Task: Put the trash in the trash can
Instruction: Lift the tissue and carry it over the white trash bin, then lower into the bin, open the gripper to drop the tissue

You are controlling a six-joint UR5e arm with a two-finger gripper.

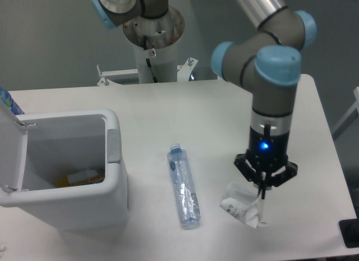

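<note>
gripper (pixel 262 189): points down, fingers pinched on the wrapper's top edge
wrapper (pixel 242 205): crumpled, white, hangs below the gripper, right of the bottle
bottle (pixel 183 186): flat on the table, between wrapper and trash can
trash can (pixel 109 154): left, lid open
table (pixel 185 115): white
wall: grey

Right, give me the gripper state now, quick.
Gripper: shut on the white wrapper, pinching its upper right edge above the table.
</note>
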